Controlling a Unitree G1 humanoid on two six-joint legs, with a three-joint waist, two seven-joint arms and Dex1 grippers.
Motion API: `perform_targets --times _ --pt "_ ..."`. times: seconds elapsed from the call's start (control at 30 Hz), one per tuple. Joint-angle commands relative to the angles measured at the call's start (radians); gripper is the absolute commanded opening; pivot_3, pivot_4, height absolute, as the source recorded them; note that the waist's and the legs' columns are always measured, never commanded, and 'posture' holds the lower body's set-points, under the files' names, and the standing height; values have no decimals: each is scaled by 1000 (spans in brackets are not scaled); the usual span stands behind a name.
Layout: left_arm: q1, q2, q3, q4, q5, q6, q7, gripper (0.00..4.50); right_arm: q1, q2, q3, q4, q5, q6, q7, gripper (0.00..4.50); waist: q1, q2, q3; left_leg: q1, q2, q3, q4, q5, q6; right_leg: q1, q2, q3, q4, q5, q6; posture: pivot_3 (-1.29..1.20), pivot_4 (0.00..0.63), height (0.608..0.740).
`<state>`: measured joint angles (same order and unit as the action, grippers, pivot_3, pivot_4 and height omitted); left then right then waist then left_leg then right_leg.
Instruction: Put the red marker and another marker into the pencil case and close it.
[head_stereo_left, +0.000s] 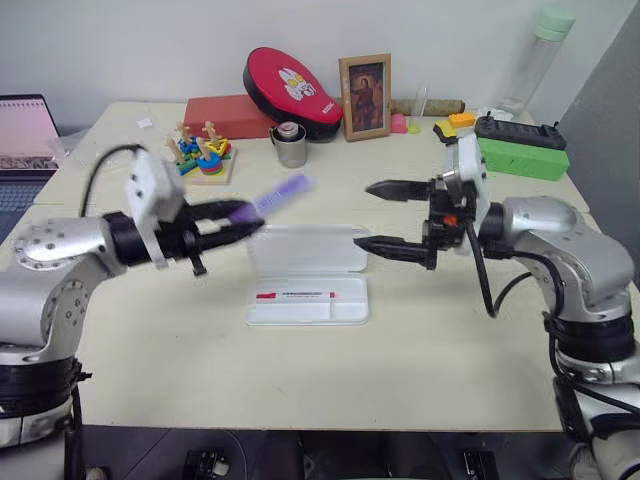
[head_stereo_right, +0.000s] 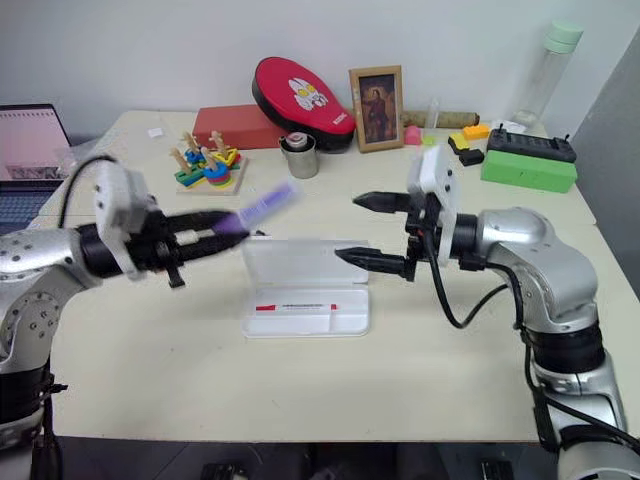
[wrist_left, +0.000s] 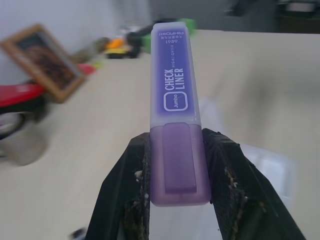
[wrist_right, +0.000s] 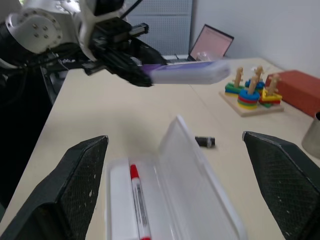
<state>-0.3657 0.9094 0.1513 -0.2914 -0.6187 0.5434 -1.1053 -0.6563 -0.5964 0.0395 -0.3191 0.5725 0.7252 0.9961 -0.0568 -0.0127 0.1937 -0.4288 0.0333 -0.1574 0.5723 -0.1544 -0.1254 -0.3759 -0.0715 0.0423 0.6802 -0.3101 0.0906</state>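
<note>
Left end effector: raised above the tabletop, its two black fingers clamped on the cap end of the flat, wide lilac highlighter marker.
Lilac highlighter marker: juts out past the left fingertips, slanting up and away; its free end hangs in open air, well above the level of the lid.
Right end effector: spread wide and holding nothing, both fingers pointing across toward the left one; the lower finger tip sits well above the level of the lid.
White rectangular plastic pencil case with rounded corners: open, lying below and between the two end effectors; its hinged clear lid stands up along the far long edge.
Slim white-barrelled marker with a red cap: lies lengthwise in the tray, below the gap between the end effectors.
Beige tabletop: bare on the near side of the tray, out to the front edge.
Small black object: on the tabletop behind the lid.
Far edge: wooden ring-stacking toy, metal cup, red box and framed picture, all well apart from both end effectors.
</note>
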Motion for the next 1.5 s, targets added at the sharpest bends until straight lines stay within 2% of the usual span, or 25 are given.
perform_targets --times 0.03,0.1,0.27,0.53,0.77,1.23,1.3,1.5 --pt "47 45 -122 -18 98 -53 -79 1209 49 -55 -13 -79 27 1 28 4500 0 0 0 0 0 0 0 0 0 0 0 0 0 0 0 0 150 740" --pt "63 53 -197 25 179 -117 -111 1209 66 -69 -6 -96 24 4 23 4500 -1 0 0 0 0 0 0 0 0 0 0 0 0 0 0 0 150 740" --pt "55 40 -296 114 277 -216 -168 1209 85 -75 3 -122 17 9 -3 4500 0 0 0 0 0 0 0 0 0 -1 0 0 0 0 0 0 150 740" --pt "-11 34 -331 250 372 -343 -234 1209 128 -85 7 -160 18 17 -26 4500 2 0 0 -1 0 0 0 0 0 -1 0 0 0 0 0 0 150 740" --pt "-49 36 -336 303 404 -386 -280 1209 145 -76 6 -179 25 22 -50 4500 0 0 0 -1 0 0 0 0 0 -1 0 0 0 0 0 0 150 740" --pt "-90 9 -342 328 441 -383 -301 1209 153 -68 17 -176 19 13 -62 4500 0 0 0 -1 0 0 0 0 0 -1 0 0 0 0 0 0 150 740" --pt "-96 -3 -337 319 435 -366 -292 1908 151 -67 18 -174 18 11 -61 4500 0 0 0 -1 0 0 0 0 0 -1 0 0 0 0 0 0 150 740" --pt "-93 -8 -328 297 426 -334 -293 3062 146 -68 21 -163 12 5 -56 4500 0 0 0 -1 0 0 1 0 0 -1 0 0 0 0 0 0 150 740"
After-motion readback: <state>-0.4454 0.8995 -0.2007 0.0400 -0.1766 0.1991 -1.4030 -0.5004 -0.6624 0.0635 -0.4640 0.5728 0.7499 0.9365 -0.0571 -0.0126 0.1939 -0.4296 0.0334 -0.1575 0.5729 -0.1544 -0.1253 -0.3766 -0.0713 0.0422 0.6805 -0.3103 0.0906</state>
